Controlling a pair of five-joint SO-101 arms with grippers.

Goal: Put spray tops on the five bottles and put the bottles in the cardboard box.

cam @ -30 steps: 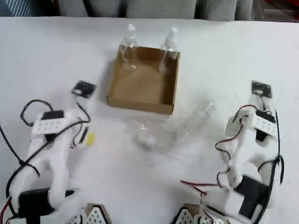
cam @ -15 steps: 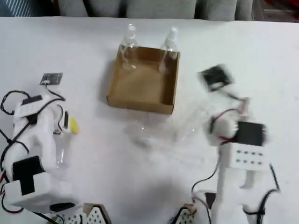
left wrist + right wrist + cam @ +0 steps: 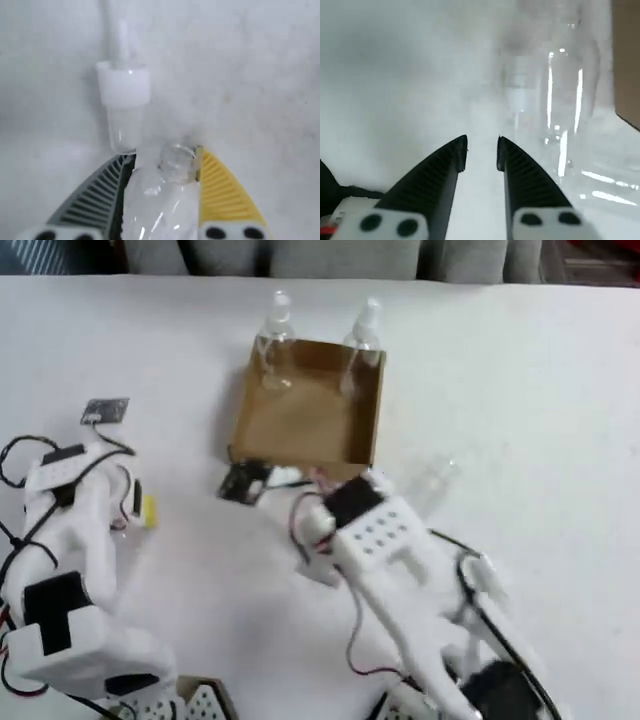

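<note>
My left gripper [image 3: 161,162] is shut on a clear bottle [image 3: 160,200] with an open neck, held between its grey and yellow fingers. A white spray top [image 3: 123,90] with its tube lies on the table just beyond that neck. In the high view this gripper [image 3: 140,508] sits at the table's left. My right gripper [image 3: 481,147] hovers low over the table with a narrow gap and nothing between its black fingers. Ahead of it lies a clear bottle [image 3: 565,100] beside the cardboard box [image 3: 627,60]. The right arm [image 3: 380,530] reaches across the front of the box [image 3: 310,410].
Two bottles with spray tops [image 3: 275,335] [image 3: 365,340] stand at the far side of the box. Another clear bottle [image 3: 432,478] lies on the table right of the right arm. There is free table at the far left and far right.
The right arm has swung from the table's right side to the middle, in front of the box. The left arm shifted left a second ago and has since held still.
</note>
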